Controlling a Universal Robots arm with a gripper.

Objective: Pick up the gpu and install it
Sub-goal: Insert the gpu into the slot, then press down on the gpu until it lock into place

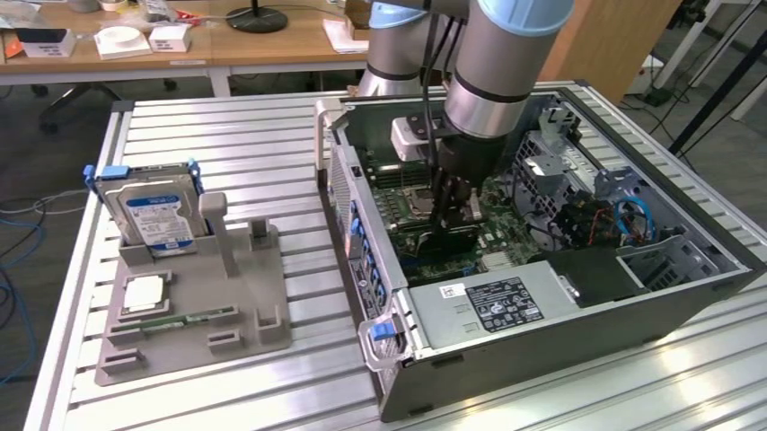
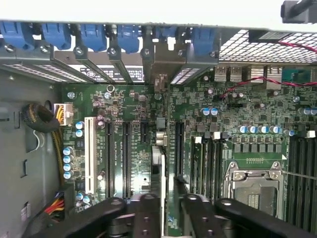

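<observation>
The gpu [image 2: 159,166] stands edge-on, seemingly upright, over the motherboard slots.

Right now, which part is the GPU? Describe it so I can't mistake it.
Look into the open black computer case, at the green motherboard under the arm's black gripper. The slim flat card directly below that gripper is the gpu. Unlike the long black slots beside it, it stands edge-on above the board.

Even, bright indoor light; glare on the slatted table [image 1: 240,162] at the near corner. Wrist view: gripper fingers [image 2: 143,218] dark, softly blurred.
</observation>
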